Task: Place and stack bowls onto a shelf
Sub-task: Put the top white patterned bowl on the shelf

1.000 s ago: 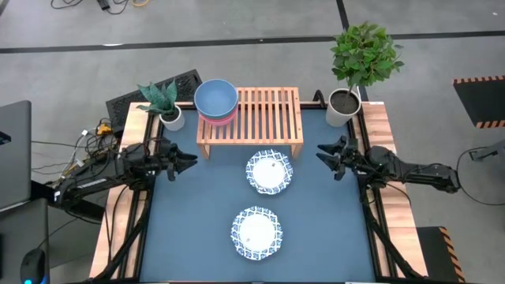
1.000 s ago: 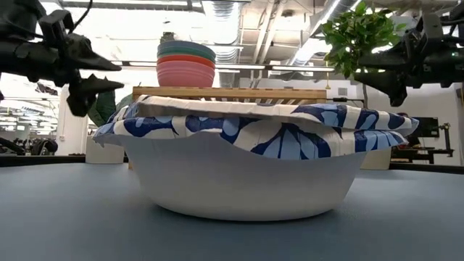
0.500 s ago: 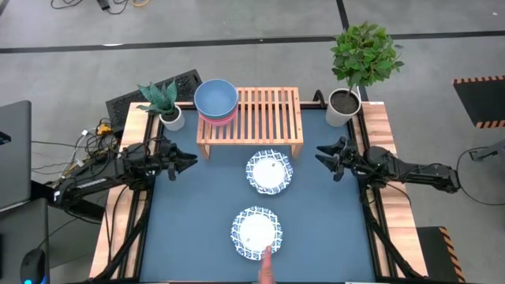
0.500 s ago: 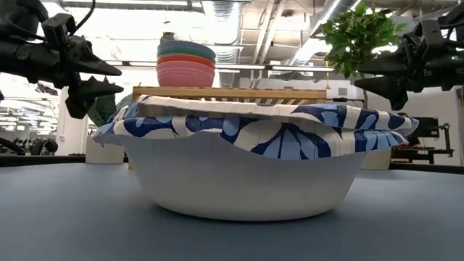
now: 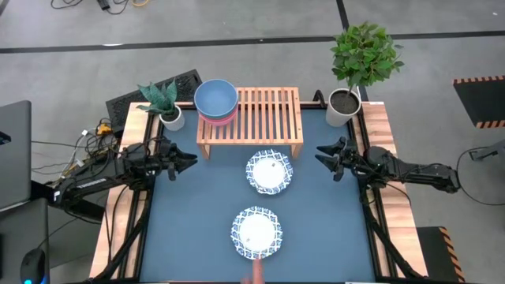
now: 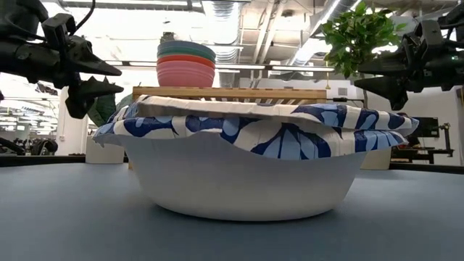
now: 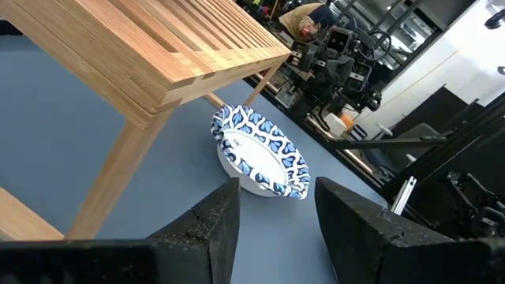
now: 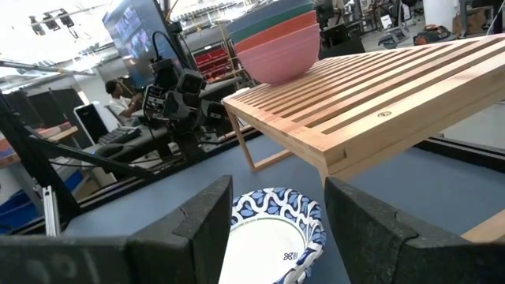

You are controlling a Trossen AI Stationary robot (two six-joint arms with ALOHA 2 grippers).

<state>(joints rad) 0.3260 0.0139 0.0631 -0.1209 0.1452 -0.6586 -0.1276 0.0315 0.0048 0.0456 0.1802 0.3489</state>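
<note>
A teal bowl (image 5: 216,97) sits nested in a pink bowl (image 5: 218,118) on the left end of the light-wood shelf (image 5: 260,118); the stack also shows in the low view (image 6: 185,65). Two white bowls with blue patterned rims rest on the blue tabletop, one just before the shelf (image 5: 269,172) and one nearer the near edge (image 5: 256,233). My left gripper (image 5: 189,162) hovers open at the table's left side. My right gripper (image 5: 322,155) hovers open at the right side. Both point at the farther white bowl (image 7: 260,154) (image 8: 272,229).
A small potted plant (image 5: 167,110) stands at the shelf's left and a taller one (image 5: 347,99) at the far right corner. A person's fingertip (image 5: 257,272) shows at the near edge, just in front of the nearer white bowl. Bare tabletop (image 5: 189,229) lies on both sides of the white bowls.
A person's fingertip has come in over the near edge up to the nearer white bowl and has since drawn back a little. Both bowls on the table stay where they were.
</note>
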